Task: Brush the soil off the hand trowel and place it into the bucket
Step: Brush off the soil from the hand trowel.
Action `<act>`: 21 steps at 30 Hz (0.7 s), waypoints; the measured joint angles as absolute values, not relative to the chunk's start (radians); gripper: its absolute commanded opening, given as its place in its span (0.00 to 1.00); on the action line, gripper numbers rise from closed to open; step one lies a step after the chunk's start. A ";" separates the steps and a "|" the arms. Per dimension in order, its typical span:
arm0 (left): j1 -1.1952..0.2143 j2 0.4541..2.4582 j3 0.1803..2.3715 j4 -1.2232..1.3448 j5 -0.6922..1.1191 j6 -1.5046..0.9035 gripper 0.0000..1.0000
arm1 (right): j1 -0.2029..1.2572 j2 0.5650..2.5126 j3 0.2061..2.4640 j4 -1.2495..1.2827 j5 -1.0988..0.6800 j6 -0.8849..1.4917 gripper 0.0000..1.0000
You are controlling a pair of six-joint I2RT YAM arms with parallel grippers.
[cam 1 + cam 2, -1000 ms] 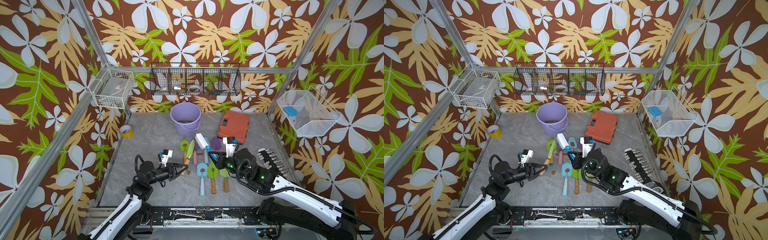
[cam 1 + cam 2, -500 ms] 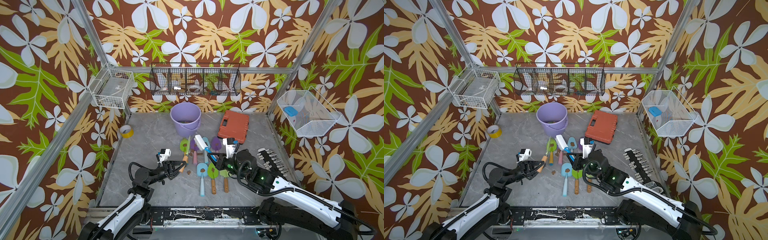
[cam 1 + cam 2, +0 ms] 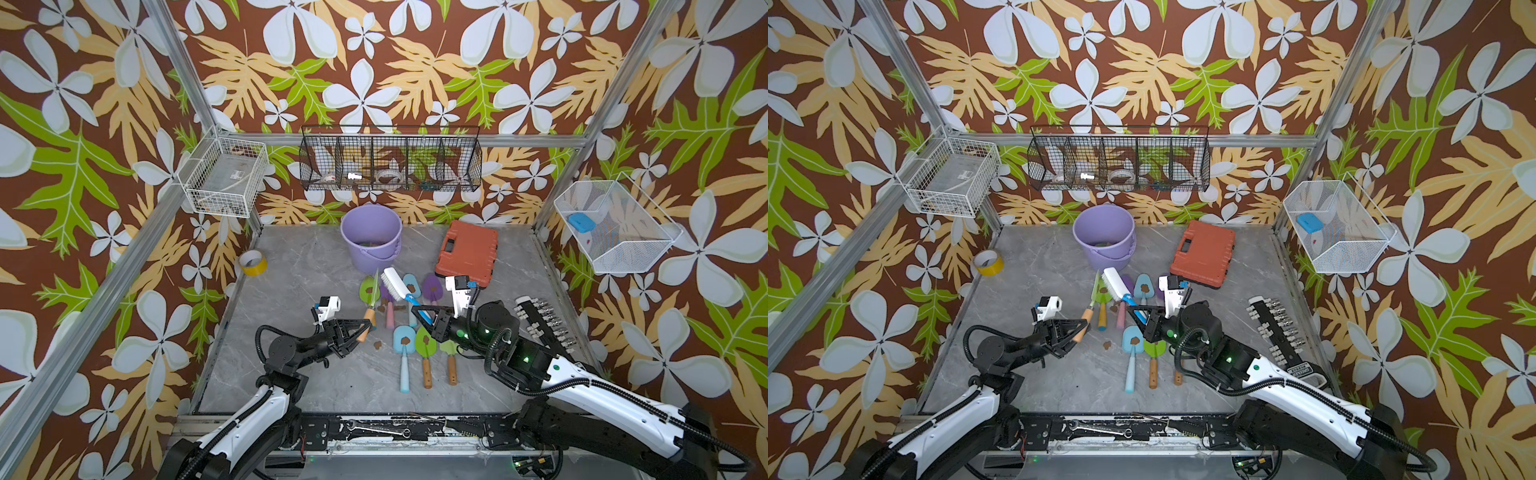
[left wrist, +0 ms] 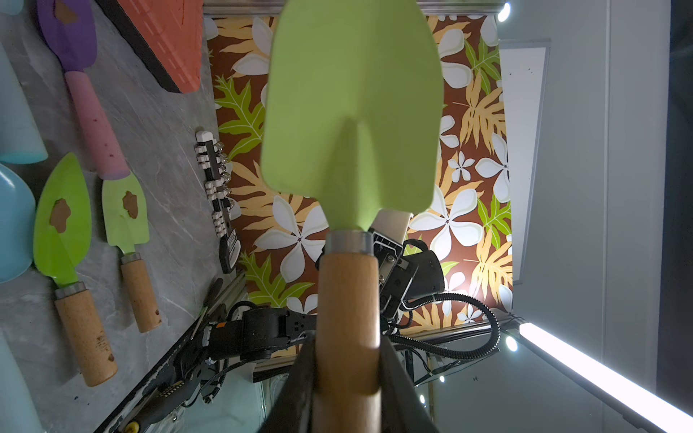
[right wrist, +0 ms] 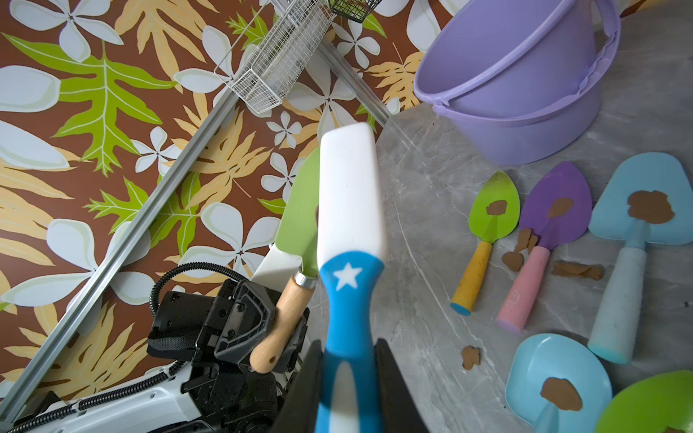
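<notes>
Gripping green hand trowel (image 4: pixel 352 112) by its wooden handle in left fingers (image 4: pixel 296 393), aloft over the tabletop (image 3: pixel 291 374); pinching scrub brush (image 5: pixel 348 195) in right fingers (image 5: pixel 303 393) (head just beside blade). Could twist loose under a hard stroke, well short of the lavender bucket (image 3: pixel 371 237)

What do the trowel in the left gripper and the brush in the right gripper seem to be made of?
Lifted trowel: blade likely painted metal, matte lime green, thin and smooth; handle looks like light wood, tan with a satin sheen; silvery metal collar between. Brush: seemingly moulded plastic, smooth white back, blue grip with a star.
</notes>
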State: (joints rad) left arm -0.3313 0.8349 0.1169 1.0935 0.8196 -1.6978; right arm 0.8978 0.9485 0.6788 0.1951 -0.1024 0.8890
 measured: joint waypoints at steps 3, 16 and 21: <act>-0.329 0.836 0.117 1.084 0.818 -1.691 0.00 | 0.920 0.970 0.679 0.217 -0.109 0.884 0.00; -0.238 0.792 0.125 0.998 0.855 -1.647 0.00 | 0.957 1.012 0.596 0.216 -0.074 0.904 0.00; -0.230 0.779 0.159 0.881 0.884 -1.585 0.00 | 0.953 1.001 0.634 0.169 -0.038 0.887 0.00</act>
